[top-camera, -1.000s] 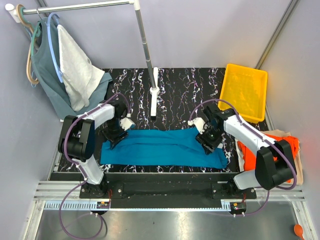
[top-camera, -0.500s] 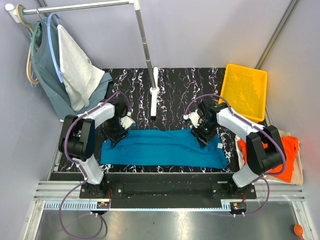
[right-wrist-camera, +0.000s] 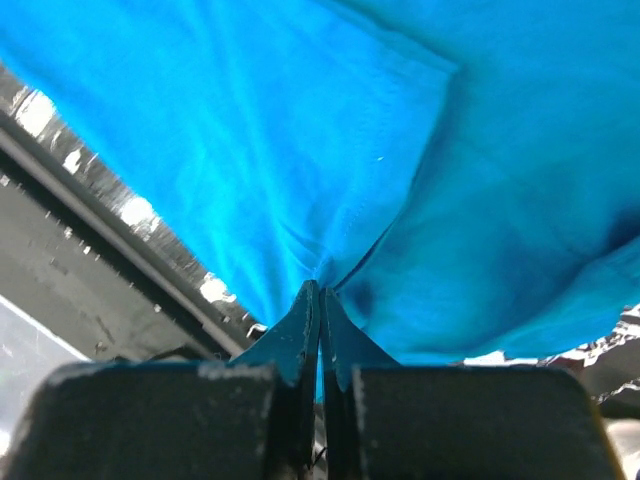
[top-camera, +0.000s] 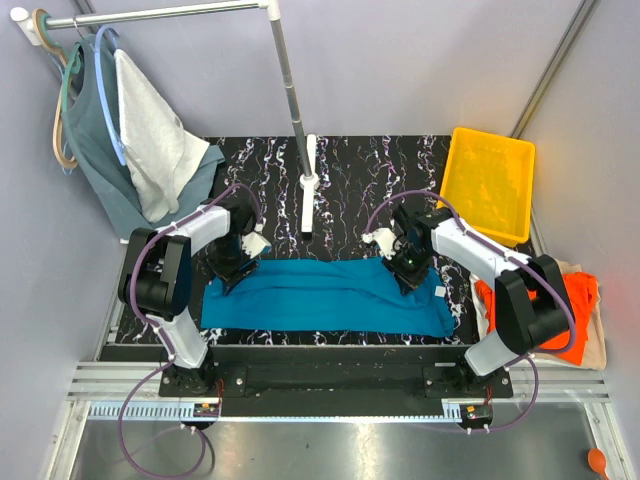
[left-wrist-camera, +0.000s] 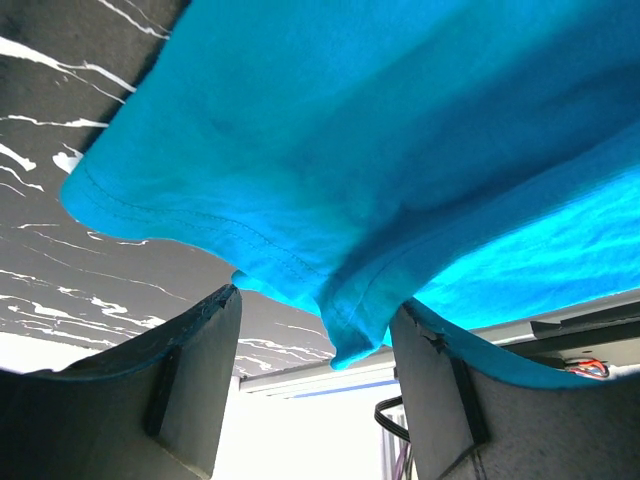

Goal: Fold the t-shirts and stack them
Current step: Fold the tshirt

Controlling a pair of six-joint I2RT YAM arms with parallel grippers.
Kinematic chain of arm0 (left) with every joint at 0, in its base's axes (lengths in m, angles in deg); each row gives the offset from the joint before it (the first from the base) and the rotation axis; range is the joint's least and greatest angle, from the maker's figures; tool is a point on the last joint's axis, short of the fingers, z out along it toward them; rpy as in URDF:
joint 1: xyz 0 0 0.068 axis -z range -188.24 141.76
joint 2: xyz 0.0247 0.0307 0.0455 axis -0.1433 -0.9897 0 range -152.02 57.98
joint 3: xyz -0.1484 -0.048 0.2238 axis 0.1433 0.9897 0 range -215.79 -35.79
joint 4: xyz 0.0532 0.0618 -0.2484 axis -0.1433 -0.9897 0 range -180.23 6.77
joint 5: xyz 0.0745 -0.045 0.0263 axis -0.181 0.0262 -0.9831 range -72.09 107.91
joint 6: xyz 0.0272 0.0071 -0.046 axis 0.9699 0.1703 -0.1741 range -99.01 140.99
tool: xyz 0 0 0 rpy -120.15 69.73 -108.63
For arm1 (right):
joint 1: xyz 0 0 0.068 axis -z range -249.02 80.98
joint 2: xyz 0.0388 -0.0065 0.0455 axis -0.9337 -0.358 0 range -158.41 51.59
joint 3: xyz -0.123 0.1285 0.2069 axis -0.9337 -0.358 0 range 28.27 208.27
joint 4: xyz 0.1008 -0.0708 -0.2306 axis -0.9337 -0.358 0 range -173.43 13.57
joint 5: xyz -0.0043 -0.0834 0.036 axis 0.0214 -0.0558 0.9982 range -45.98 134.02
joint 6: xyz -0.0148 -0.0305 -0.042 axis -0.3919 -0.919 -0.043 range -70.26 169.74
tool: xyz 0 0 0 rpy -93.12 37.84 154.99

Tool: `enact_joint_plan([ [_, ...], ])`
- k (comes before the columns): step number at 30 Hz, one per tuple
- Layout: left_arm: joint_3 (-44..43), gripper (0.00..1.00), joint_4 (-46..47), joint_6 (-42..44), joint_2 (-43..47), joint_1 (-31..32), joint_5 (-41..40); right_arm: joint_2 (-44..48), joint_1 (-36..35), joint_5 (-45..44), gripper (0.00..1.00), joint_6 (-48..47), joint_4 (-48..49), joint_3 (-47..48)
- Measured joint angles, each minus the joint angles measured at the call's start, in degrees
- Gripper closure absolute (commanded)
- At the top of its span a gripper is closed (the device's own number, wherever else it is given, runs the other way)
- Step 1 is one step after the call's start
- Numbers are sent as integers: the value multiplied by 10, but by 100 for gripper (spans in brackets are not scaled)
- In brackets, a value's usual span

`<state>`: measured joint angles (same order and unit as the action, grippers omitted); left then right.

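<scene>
Right wrist view has the right gripper [right-wrist-camera: 320, 300] pinched tight on a fold of the teal-blue short-sleeved cloth t-shirt [right-wrist-camera: 330, 130], with the cloth gathering into a pucker right at the tips. From the top camera I see that shirt [top-camera: 330, 295] lying as a long band across the near side of the black marbled table [top-camera: 360, 180], with the right gripper [top-camera: 405, 264] inside its edges, toward the right end. The left gripper [top-camera: 232, 272] is at the far left corner. On the left wrist camera its jaws stand apart, straddling the hemmed corner [left-wrist-camera: 300, 270] without clamping it.

I judge this to be the grasp stage of a fold on the first shirt. The bright orange t-shirt [top-camera: 578, 305] and the cream one [top-camera: 597, 345] wait off the table's right end. Next I'd want the left jaws closed on that corner, then both arms lifting together and carrying the far edge toward me, keeping the band taut so it doesn't bunch.

Compared with a second ago, the right gripper has shifted slightly left over the cloth. The left arm has hardly moved.
</scene>
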<state>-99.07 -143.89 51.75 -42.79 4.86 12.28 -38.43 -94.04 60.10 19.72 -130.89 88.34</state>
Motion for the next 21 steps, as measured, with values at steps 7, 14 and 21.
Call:
enact_joint_plan([
  [7, 0, 36, 3, 2, -7, 0, -2, 60, -41, 2, 100, -9, -59, 0],
  [14, -9, 36, 4, 2, -24, 0, -3, 71, -83, 19, 81, -19, -104, -2],
  [21, -11, 36, 3, 2, -25, 0, -9, 70, -106, 31, 52, -29, -124, -16],
])
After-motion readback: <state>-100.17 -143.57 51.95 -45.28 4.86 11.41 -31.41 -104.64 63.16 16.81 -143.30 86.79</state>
